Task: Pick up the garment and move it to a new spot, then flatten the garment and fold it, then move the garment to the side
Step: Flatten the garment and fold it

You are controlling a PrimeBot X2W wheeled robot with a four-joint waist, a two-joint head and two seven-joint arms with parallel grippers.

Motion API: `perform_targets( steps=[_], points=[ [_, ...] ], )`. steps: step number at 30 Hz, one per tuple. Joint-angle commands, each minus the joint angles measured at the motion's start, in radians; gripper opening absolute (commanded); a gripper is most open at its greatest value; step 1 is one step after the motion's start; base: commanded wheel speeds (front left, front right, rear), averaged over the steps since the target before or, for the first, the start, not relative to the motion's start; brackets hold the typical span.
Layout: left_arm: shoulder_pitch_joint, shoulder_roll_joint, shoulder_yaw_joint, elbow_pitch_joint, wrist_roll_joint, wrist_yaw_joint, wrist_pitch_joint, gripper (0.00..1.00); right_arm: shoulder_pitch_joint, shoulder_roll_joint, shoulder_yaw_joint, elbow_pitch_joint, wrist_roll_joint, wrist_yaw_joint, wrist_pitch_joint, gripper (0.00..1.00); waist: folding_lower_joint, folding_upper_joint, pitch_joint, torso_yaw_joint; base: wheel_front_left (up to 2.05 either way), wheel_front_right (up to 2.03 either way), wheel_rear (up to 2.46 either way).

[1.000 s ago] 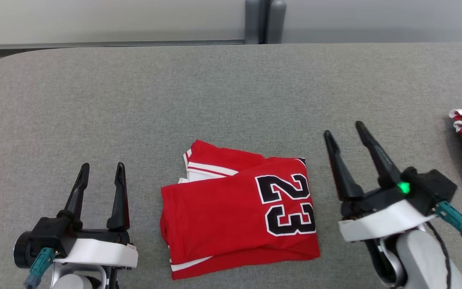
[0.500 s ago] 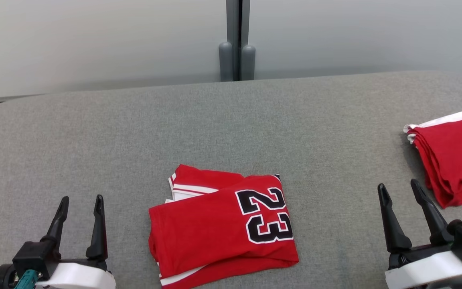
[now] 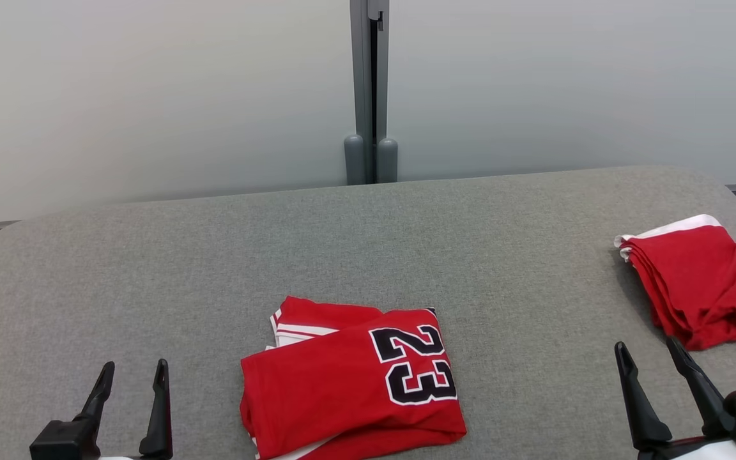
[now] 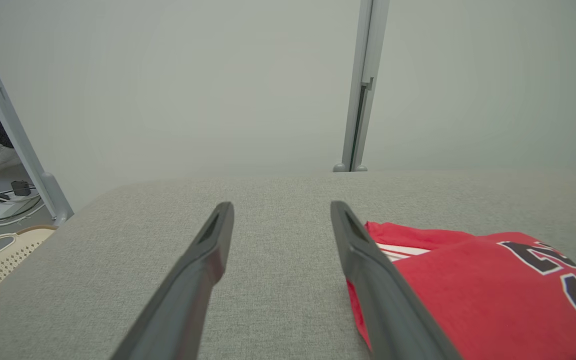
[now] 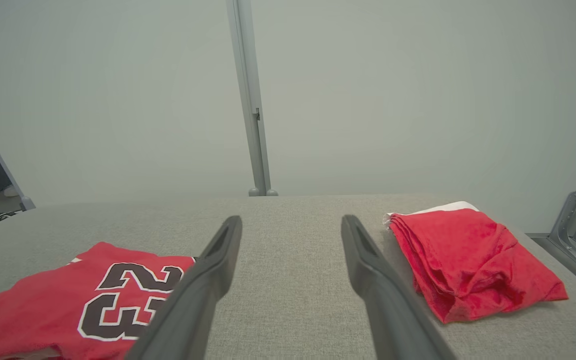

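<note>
Garment (image 3: 349, 377): red jersey, number 23, folded, lying near-centre on grey surface (image 3: 214, 255). Left gripper (image 3: 136, 365): jaws spread, empty, well left of it. Right gripper (image 3: 645, 346): jaws spread, empty, well right. Second folded red garment (image 3: 694, 281): far right. Status: fold apparently done; move to the side seemingly outstanding.

Folded red jersey (image 3: 349, 380) on table (image 3: 214, 268)
</note>
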Motion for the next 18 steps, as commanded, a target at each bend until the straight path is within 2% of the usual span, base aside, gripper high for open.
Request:
perform_targets(
  steps=[1, 18],
  points=[
    [0.009, 0.009, 0.002, -0.006, 0.007, 0.007, 0.003, 1.00, 0.010, -0.008, -0.003, -0.007, -0.002, 0.000, 0.006, 1.00, 0.0000, -0.0001, -0.004, -0.002, 0.00, 0.00, 0.00],
    [0.023, 0.022, -0.007, -0.016, 0.012, 0.030, 0.013, 1.00, 0.018, -0.007, -0.009, -0.026, -0.014, 0.000, 0.021, 1.00, 0.0000, -0.0001, -0.006, -0.005, 0.00, 0.00, 0.00]
  ],
)
